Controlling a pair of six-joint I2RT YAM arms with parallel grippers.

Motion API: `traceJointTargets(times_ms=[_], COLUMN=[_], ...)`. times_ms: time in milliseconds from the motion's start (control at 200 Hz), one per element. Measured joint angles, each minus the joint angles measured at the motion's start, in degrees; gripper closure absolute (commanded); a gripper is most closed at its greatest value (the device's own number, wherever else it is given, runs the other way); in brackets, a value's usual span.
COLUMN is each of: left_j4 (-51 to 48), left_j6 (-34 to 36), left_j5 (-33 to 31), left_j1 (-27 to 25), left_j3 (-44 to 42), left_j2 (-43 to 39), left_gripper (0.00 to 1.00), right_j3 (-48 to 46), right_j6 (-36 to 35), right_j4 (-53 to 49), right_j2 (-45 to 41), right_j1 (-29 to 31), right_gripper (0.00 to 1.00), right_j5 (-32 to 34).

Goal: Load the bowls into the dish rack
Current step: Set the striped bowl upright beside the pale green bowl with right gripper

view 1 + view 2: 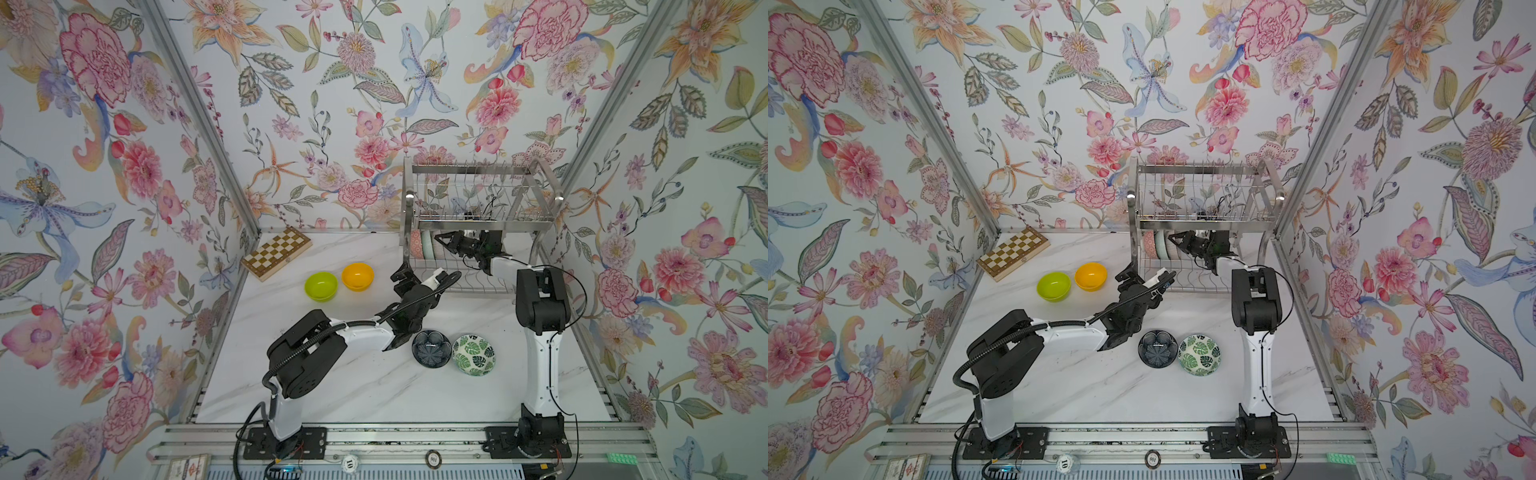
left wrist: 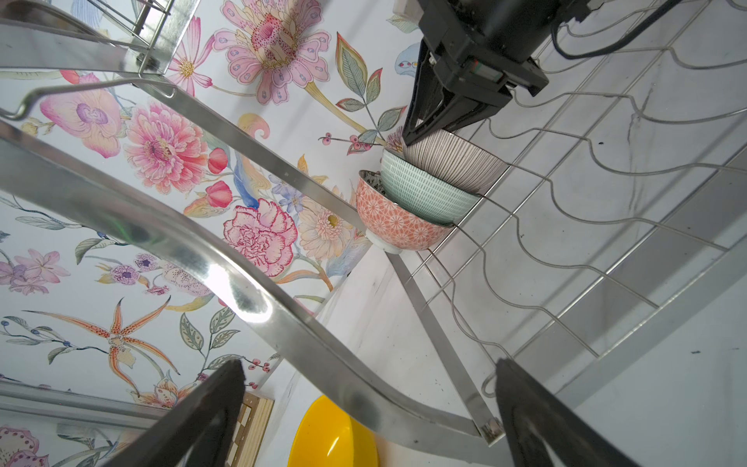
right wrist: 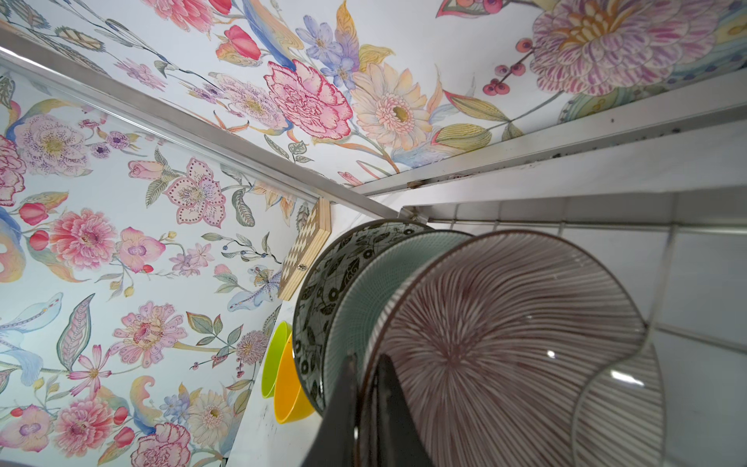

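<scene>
The dish rack stands at the back right. On its lower shelf three bowls stand on edge: a black-and-white patterned bowl, a pale mint bowl and a pink-striped bowl. My right gripper is shut on the striped bowl's rim, inside the lower tier. My left gripper hangs open and empty by the rack's front left leg. On the table sit a lime green bowl, an orange-yellow bowl, a dark navy bowl and a green-leaf bowl.
A wooden chessboard lies at the back left corner. Flowered walls close the table on three sides. The rack's flat steel leg bar crosses right in front of my left wrist camera. The left forearm lies beside the navy bowl.
</scene>
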Motion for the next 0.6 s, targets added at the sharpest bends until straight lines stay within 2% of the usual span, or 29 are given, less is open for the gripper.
traceJointTargets(times_ms=[225,595], left_j4=[0.0,-0.2], left_j6=[0.0,-0.1], left_j5=[0.0,0.0], left_j1=[0.0,0.0], left_j3=[0.0,0.0], left_j2=[0.0,0.0], left_gripper=[0.01,0.01], right_j3=[0.3,-2.0], right_j6=[0.0,0.7], right_j4=[-0.8,0.2], right_j2=[0.0,-1.3], right_j1=[0.0,0.0], right_gripper=[0.89,0.75], right_j5=[0.0,2.1])
